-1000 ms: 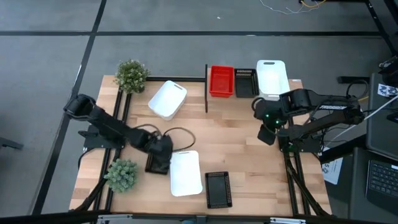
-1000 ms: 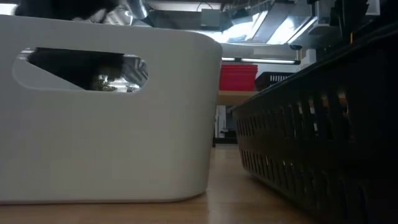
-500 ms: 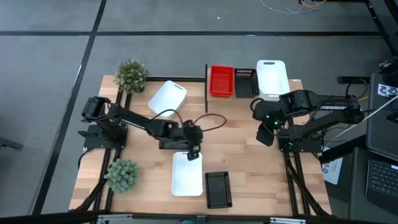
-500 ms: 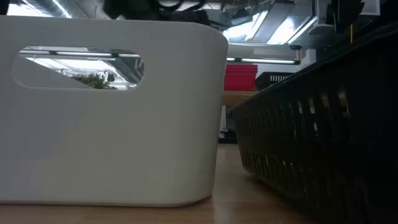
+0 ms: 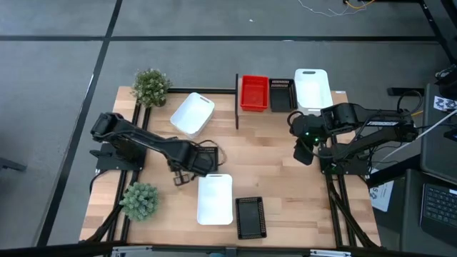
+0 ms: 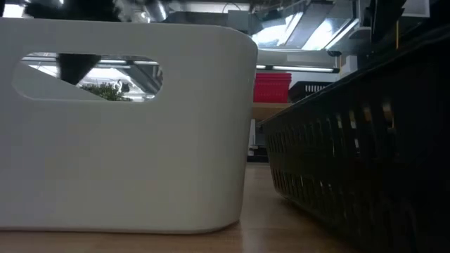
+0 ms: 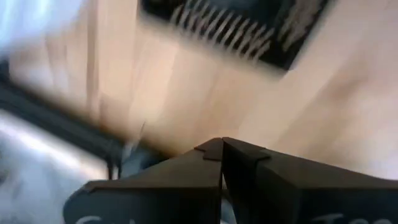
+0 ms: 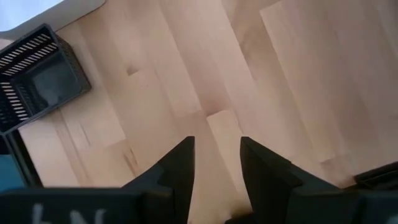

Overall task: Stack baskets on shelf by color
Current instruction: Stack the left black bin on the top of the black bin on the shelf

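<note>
In the high view the shelf (image 5: 337, 93) at the far edge carries a red basket (image 5: 255, 93), a black basket (image 5: 281, 95) and a white basket (image 5: 313, 89). Four more baskets rest on the tabletop. One is white (image 5: 193, 114) at far left. A second white one (image 5: 214, 198) sits near the front, with a black one (image 5: 250, 216) beside it and another black one at its far end. My left gripper (image 5: 182, 176) is just left of the near white basket, shut (image 7: 221, 146) and holding nothing. My right gripper (image 5: 303, 153) hovers open (image 8: 216, 152) over bare wood at the right.
Two green potted plants stand at the left, one far (image 5: 151, 86) and one near (image 5: 140, 200). A black post (image 5: 237, 100) rises at the shelf's left end. In the low view the near white basket (image 6: 126, 126) and black basket (image 6: 358, 154) fill the foreground. Bare wood lies mid-table.
My left gripper swung from the near white basket's left side toward the table's right, over that basket's far end, then came back left to about where it began. The near white basket shifted slightly. My right arm kept still.
</note>
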